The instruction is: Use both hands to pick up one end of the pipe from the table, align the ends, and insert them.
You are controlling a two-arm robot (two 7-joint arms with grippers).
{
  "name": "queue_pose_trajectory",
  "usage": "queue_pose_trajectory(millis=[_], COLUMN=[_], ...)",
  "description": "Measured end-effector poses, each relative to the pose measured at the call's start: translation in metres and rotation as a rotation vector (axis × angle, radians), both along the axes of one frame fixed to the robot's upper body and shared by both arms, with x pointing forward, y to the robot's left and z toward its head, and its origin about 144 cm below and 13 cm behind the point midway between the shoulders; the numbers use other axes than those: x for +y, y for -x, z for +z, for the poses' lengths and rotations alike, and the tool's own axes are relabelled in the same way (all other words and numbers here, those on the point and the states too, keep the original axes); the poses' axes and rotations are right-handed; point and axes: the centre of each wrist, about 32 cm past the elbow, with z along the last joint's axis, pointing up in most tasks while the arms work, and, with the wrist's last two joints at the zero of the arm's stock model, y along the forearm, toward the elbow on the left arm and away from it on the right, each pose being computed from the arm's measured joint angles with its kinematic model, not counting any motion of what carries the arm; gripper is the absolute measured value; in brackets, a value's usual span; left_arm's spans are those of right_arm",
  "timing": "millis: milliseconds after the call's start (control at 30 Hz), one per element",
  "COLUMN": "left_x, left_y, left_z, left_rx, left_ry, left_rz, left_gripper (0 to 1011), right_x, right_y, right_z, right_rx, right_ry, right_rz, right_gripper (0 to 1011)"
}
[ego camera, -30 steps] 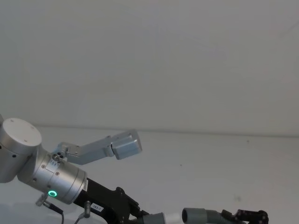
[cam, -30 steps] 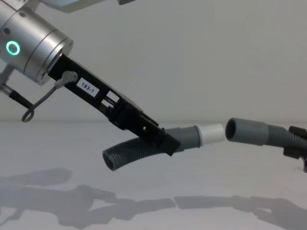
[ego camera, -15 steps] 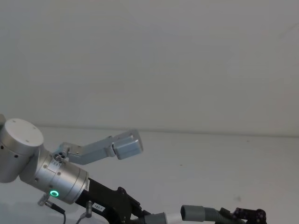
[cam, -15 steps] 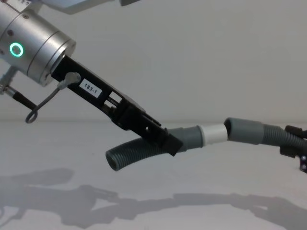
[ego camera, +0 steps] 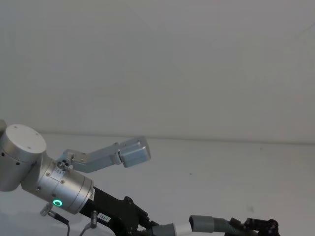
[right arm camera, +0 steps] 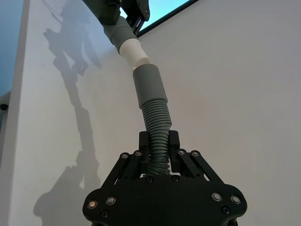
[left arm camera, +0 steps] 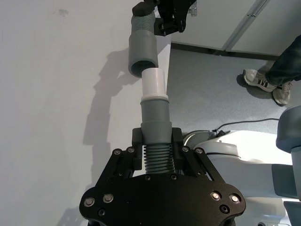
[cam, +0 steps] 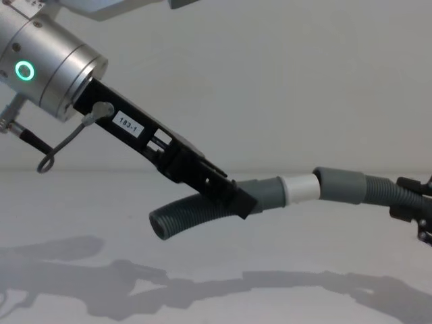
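Chest view: left gripper [cam: 237, 201] clamps the white-tipped hose [cam: 266, 192], right gripper [cam: 410, 205] at 3 o'clock the hollow-cuffed hose [cam: 344, 186], each gripped near the join, probably curbing bendy flex.

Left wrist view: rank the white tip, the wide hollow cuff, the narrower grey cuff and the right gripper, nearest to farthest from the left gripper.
Out from the left gripper:
1. narrower grey cuff, on the hose piece it grips.
2. white tip, on that cuff's end.
3. wide hollow cuff, at the tip's far end.
4. right gripper, farthest, gripping the other hose piece.
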Motion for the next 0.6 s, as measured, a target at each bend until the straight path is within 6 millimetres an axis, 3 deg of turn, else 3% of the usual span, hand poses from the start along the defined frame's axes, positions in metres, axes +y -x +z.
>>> queue_pose_trajectory(millis=[600], left_x=[0.0023], left_y=[-0.0037], left_z=[0.0002], left_rx=[0.006], left_ry=[-0.002], left_rz=[-0.006], left_gripper=[322], right_x=[-0.0030], right_y=[-0.0054], right_z=[-0.0032], right_rx=[-0.032], right_ry=[-0.002], right_rz=[0.031], right_gripper=[215])
